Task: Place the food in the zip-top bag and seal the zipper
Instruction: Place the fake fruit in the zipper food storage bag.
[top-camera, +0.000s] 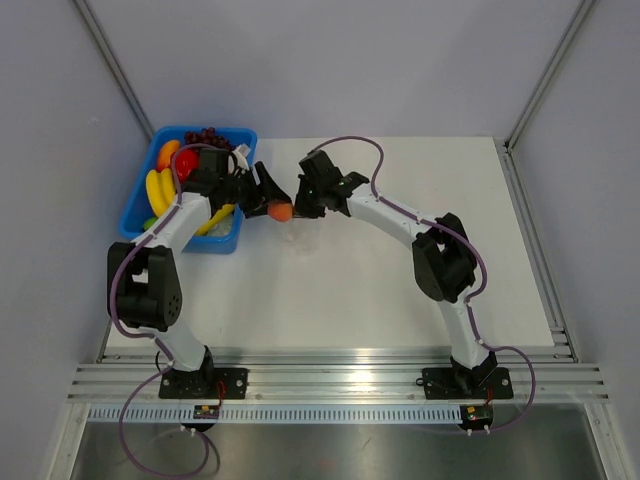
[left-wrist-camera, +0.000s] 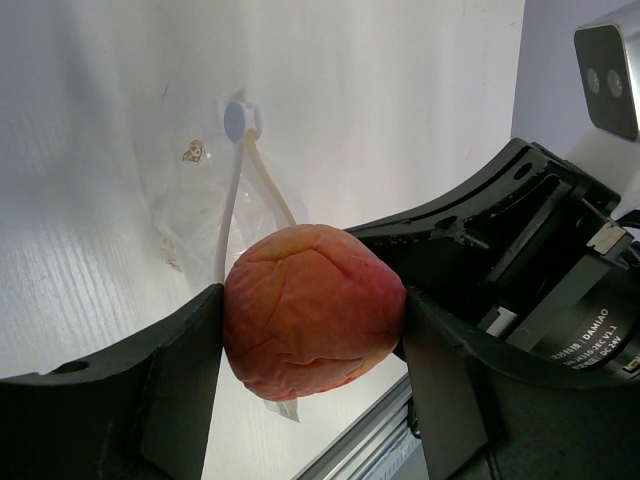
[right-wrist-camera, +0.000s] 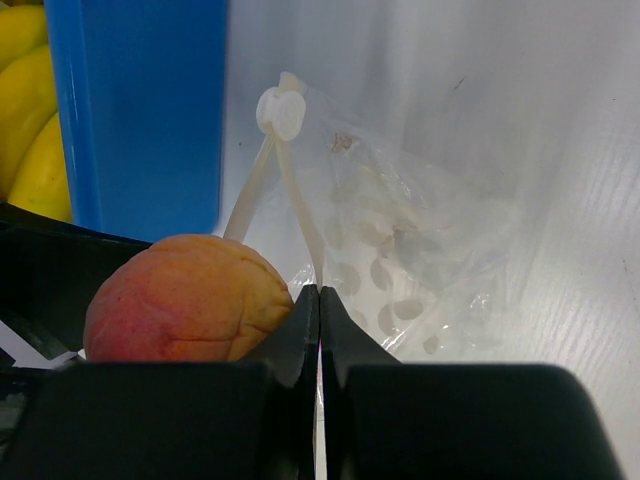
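My left gripper (top-camera: 268, 199) is shut on the food, an orange-red peach (top-camera: 281, 211), and holds it well above the table. In the left wrist view the peach (left-wrist-camera: 305, 305) fills the gap between the black fingers (left-wrist-camera: 170, 380). The see-through zip-top bag (right-wrist-camera: 430, 250) hangs from my right gripper under it, also seen in the left wrist view (left-wrist-camera: 190, 215). Its zipper strips (right-wrist-camera: 300, 210) spread in a V from a white slider (right-wrist-camera: 280, 112), so the mouth is open. My right gripper (right-wrist-camera: 320, 300) is shut on one mouth edge of the bag, right beside the peach (right-wrist-camera: 185, 300).
A blue bin (top-camera: 190, 190) with bananas (top-camera: 158, 190), grapes (top-camera: 208, 135) and other fruit stands at the back left, close behind the left gripper. It also shows in the right wrist view (right-wrist-camera: 140, 110). The table's near rail (left-wrist-camera: 370, 440) shows below the peach.
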